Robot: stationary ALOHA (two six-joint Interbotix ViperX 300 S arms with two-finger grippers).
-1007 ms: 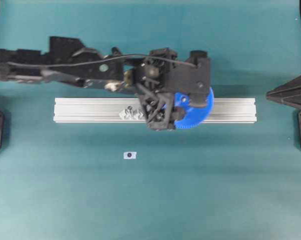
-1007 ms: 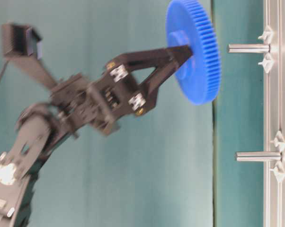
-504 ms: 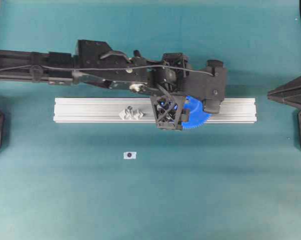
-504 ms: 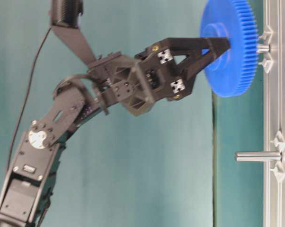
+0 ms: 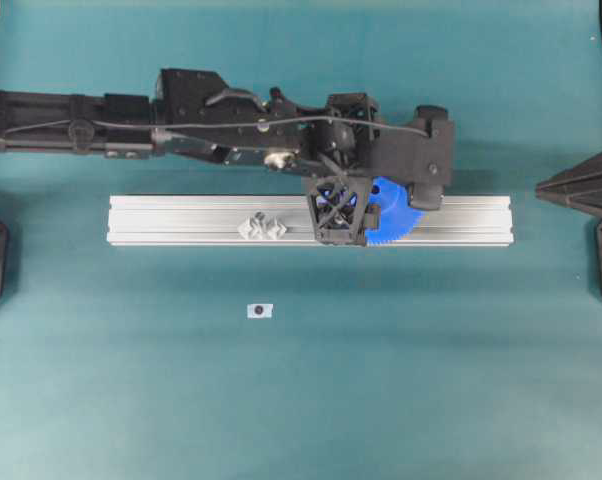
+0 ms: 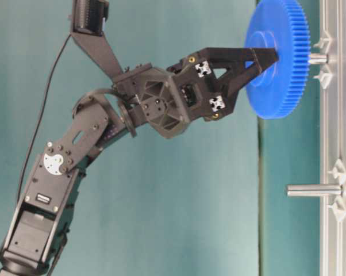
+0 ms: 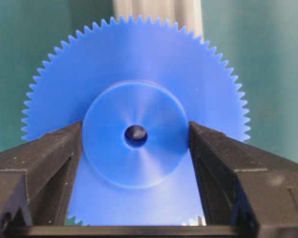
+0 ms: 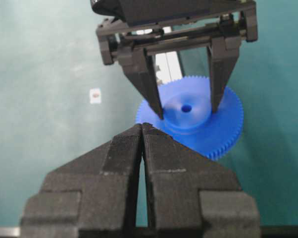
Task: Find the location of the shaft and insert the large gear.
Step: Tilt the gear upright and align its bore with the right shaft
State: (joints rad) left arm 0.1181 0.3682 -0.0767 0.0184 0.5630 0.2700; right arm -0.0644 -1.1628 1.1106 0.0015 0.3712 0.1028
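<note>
Large gear point(image 6: 277, 57) pinched by its raised hub in the left end effector point(image 6: 264, 56), upper right of the table-level view, already started onto the shaft point(image 6: 318, 58). Only a short stub of pin showing between the blue disc and the rail point(image 6: 338, 138), so probably partway seated, not fully home. From overhead, sits right of centre on the rail, mostly hidden under the arm.

To finish well: keep the gear face square to the pin, push straight along the shaft axis, no wobble or twist. Looks like a snug bore, so any tilt could bind. Let go only once the hub bottoms out near the clear mounts. Second pin point(image 6: 312, 190) lower down best ignored.

Right end effector point(image 8: 141, 131) pressed closed on nothing, parked at the bottom of its own view, well clear of the desk point(image 5: 301, 400) action.
</note>
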